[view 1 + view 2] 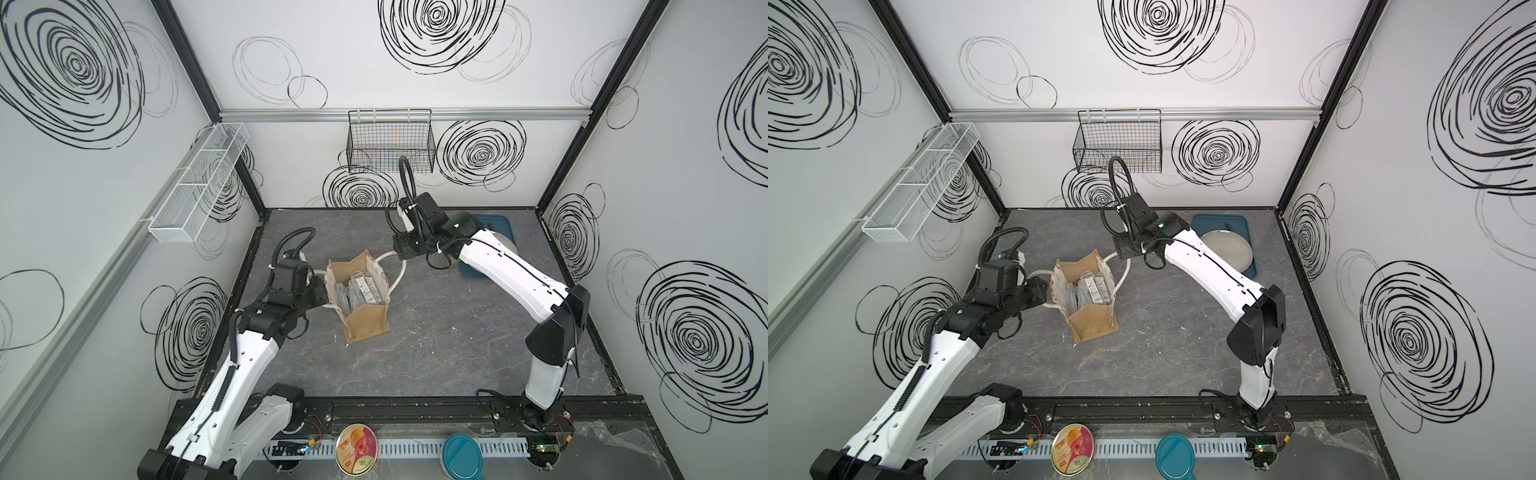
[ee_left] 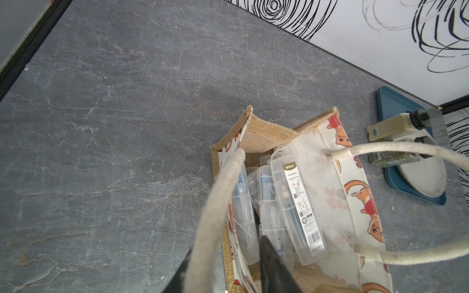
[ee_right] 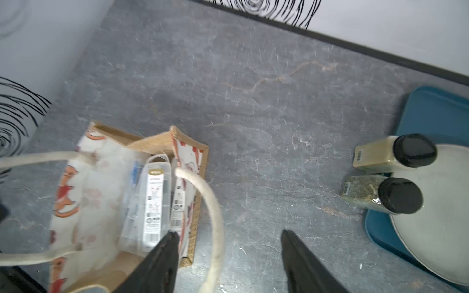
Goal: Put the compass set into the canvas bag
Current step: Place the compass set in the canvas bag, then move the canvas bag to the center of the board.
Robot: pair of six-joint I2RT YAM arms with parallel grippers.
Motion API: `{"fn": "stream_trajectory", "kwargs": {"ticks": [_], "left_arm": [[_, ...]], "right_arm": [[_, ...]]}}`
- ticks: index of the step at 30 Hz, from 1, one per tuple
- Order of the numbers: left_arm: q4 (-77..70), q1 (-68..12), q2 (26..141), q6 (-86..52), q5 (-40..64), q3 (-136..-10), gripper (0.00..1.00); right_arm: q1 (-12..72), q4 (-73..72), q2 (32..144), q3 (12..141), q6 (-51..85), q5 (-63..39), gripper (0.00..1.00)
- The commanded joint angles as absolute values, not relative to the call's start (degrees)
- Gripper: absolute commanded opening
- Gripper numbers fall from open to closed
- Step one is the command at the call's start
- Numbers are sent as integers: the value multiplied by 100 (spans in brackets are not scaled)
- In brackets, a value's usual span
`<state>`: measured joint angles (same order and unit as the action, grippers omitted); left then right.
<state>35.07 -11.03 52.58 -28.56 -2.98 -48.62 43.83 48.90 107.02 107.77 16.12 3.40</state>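
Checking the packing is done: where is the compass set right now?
In both top views the compass set stands inside the canvas bag, left of centre on the table, with the blue tray off to its right at the back.

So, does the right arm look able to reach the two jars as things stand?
Probably yes: only bare table lies between the right gripper and the jars, but the handle hangs between its open jaws.

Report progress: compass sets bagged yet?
Done: clear compass-set cases stand inside the canvas bag. In hand: left gripper and right gripper each straddle a rope handle, jaws apart. Left: none seen outside the bag; arms likely just withdraw.
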Motion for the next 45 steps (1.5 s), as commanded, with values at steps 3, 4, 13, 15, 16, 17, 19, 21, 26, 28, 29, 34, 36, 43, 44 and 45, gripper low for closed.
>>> {"fn": "stream_trajectory", "kwargs": {"ticks": [3,4,13,15,16,17,19,21,26,28,29,34,36,43,44,45], "left_arm": [[3158,-1226,5386,-2922,-344,-4921,24],[3138,-1257,5424,-2927,-343,-4937,22],[2696,-1878,6001,-3017,-352,-5318,2],[2580,-2075,6293,-3013,-314,-5554,1],[2501,-2180,6467,-3008,-300,-5689,0],[2437,-2267,6624,-3006,-290,-5812,0],[2266,-2494,7015,-2989,-272,-6107,0],[2176,-2704,7441,-2949,-279,-6427,0],[1968,-3112,8282,-2916,-212,-7144,0],[1895,-3177,8519,-2925,-176,-7301,0],[1864,-3190,8613,-2927,-164,-7350,0],[1733,-3148,8776,-2977,9,-7316,0],[1726,-3116,8694,-2984,51,-7254,9],[1691,-2934,8050,-2779,-13,-7100,61],[1709,-2879,7952,-2732,-31,-7117,62],[1715,-2841,7827,-2675,-67,-7129,64]], "right_arm": [[4315,4369,10817,10386,1839,-1035,47],[4309,4309,10826,10357,1874,-1096,43],[4117,4177,10435,9960,2133,-498,0],[3987,4128,10191,9780,2181,-371,0],[3920,4107,10054,9667,2188,-298,0],[3846,4071,9933,9562,2188,-243,0],[3690,3939,9651,9220,2176,-140,0],[3538,3838,9386,8892,2140,2,0],[3168,3504,8770,8104,2072,4,0],[3100,3445,8651,7927,2040,-15,0],[3080,3462,8631,7898,2023,-20,0],[3061,3669,8715,7977,1960,-44,13],[3052,3786,8697,8089,1956,8,48],[2876,3440,8071,8189,1564,822,99],[2783,3389,7950,8193,1556,898,100],[2632,3336,7782,8168,1534,907,100]]}}
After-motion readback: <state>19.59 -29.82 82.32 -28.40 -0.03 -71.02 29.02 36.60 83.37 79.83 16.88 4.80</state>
